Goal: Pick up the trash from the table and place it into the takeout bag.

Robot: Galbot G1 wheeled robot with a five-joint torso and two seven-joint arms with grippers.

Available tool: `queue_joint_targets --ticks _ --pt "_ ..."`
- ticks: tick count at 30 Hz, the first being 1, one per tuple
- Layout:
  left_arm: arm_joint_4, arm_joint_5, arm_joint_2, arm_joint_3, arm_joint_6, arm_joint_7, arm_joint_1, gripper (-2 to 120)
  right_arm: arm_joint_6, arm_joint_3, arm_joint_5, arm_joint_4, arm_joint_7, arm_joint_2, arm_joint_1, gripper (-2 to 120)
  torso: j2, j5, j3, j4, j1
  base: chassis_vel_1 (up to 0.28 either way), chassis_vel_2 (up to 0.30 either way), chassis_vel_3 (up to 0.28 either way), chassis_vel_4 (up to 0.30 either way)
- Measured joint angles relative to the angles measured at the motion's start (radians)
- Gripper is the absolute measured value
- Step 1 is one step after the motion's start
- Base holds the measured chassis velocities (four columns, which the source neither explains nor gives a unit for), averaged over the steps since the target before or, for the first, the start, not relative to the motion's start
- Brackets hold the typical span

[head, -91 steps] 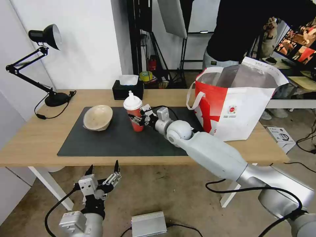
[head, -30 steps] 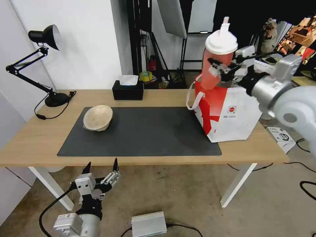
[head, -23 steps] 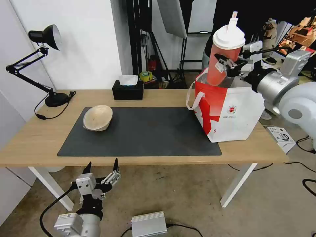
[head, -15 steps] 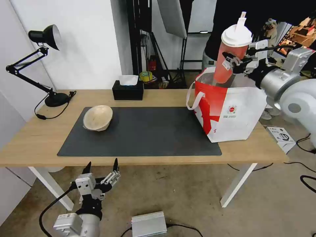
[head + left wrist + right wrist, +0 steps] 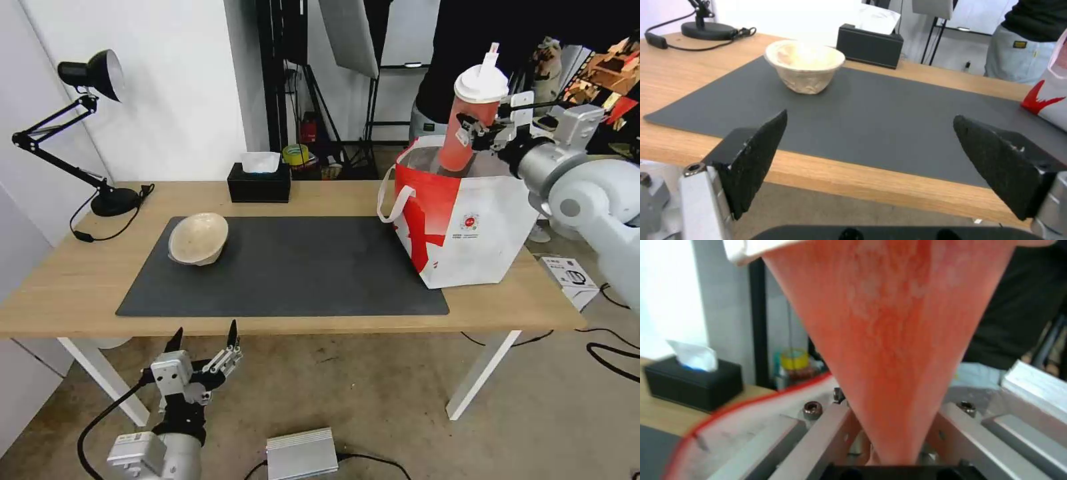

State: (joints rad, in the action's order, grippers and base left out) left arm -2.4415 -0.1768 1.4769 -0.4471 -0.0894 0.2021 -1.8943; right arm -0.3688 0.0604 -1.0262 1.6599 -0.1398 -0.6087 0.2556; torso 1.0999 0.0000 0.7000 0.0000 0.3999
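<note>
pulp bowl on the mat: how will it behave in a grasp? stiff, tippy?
The beige pulp bowl looks thin-walled and crinkled, so it probably flexes or dents under a hard pinch. It looks empty, so likely light and quick to slide if nudged. In the head view it sits tilted on the dark grey mat, so it may rock.

pulp bowl (image 5: 198, 238) on mat (image 5: 300, 280), bag (image 5: 467, 227) right

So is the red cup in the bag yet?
Partly: the right gripper holds the red cup upright, its base dipping into the open bag.
</note>
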Motion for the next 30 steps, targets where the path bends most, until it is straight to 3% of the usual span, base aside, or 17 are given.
queue_joint_targets --ticks 6,9,13,22,30 --pt "0.008 0.000 0.003 -0.002 0.001 0.000 0.004 100 -0.074 0.058 0.072 -0.078 -0.010 -0.034 -0.070 3 0.000 0.0000 0.000 0.0000 0.000 0.000 0.000 0.000 0.000" --pt "0.015 -0.002 0.004 -0.002 0.001 0.000 0.007 100 -0.201 0.086 0.099 -0.097 -0.014 -0.050 -0.121 3 0.000 0.0000 0.000 -0.0001 0.000 0.000 0.000 0.000 0.000" --pt "0.020 -0.002 0.007 -0.002 0.002 0.000 0.010 100 -0.278 0.119 0.116 -0.111 -0.015 -0.063 -0.169 3 0.000 -0.0002 0.000 0.0000 0.000 0.000 0.000 0.000 0.000" --pt "0.025 -0.011 0.002 -0.004 0.002 0.001 0.017 100 -0.355 0.171 0.143 -0.141 -0.020 -0.080 -0.233 3 0.000 -0.0001 0.000 0.0001 0.000 0.000 0.000 0.000 0.000" --pt "0.027 -0.019 -0.002 -0.003 0.002 0.001 0.021 100 -0.360 0.204 0.161 -0.145 -0.015 -0.065 -0.252 3 0.000 0.0000 0.000 0.0000 0.000 0.000 0.000 0.000 0.000"
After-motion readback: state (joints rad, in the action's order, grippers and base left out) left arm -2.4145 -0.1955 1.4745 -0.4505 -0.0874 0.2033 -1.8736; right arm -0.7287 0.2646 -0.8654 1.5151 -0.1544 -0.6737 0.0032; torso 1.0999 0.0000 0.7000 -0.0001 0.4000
